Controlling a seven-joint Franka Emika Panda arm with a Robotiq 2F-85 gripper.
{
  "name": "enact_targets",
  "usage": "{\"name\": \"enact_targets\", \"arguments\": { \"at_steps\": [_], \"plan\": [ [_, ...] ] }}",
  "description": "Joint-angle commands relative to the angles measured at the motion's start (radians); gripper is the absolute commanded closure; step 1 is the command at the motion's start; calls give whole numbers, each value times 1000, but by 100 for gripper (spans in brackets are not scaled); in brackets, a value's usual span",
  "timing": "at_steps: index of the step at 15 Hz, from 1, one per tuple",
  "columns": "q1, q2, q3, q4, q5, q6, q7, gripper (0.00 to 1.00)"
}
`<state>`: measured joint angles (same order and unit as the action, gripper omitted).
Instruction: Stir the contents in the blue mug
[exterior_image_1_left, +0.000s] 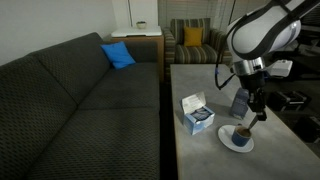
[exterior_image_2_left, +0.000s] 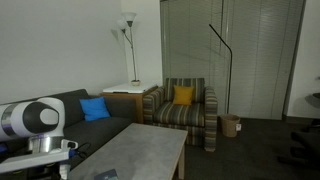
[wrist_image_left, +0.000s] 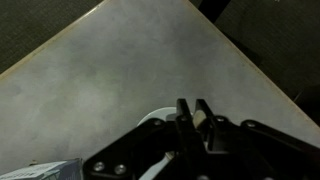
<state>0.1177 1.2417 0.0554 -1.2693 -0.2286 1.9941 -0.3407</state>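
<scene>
A small dark mug (exterior_image_1_left: 240, 133) stands on a white saucer (exterior_image_1_left: 232, 143) near the front of the grey table; its blue colour is hard to make out. My gripper (exterior_image_1_left: 258, 108) hangs just above and slightly behind the mug. In the wrist view my fingers (wrist_image_left: 192, 112) are nearly together, shut on a thin pale handle (wrist_image_left: 201, 122) that looks like a spoon. The saucer's rim (wrist_image_left: 150, 121) shows behind the fingers. The mug itself is hidden by the gripper there.
A blue and white box (exterior_image_1_left: 197, 113) stands on the table (exterior_image_1_left: 190, 85) beside the saucer, and shows in the wrist view (wrist_image_left: 50, 172). A blue packet (exterior_image_1_left: 240, 102) stands behind the mug. A dark couch (exterior_image_1_left: 80, 90) runs along the table's side.
</scene>
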Motion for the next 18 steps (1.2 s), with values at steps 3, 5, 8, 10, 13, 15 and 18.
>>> {"name": "enact_targets", "arguments": {
  "at_steps": [3, 5, 8, 10, 13, 15, 18],
  "plan": [
    [-11, 67, -3, 58, -3, 64, 4, 97],
    [-9, 70, -6, 66, -5, 67, 5, 97],
    [-6, 70, -4, 76, -4, 53, 4, 97],
    [-5, 69, -3, 78, -3, 38, 1, 97],
    [-2, 62, -3, 73, 2, 8, 9, 97],
    [1, 59, -3, 71, 2, -13, 10, 97],
    [-2, 61, 2, 74, 5, -28, 3, 97]
  ]
}}
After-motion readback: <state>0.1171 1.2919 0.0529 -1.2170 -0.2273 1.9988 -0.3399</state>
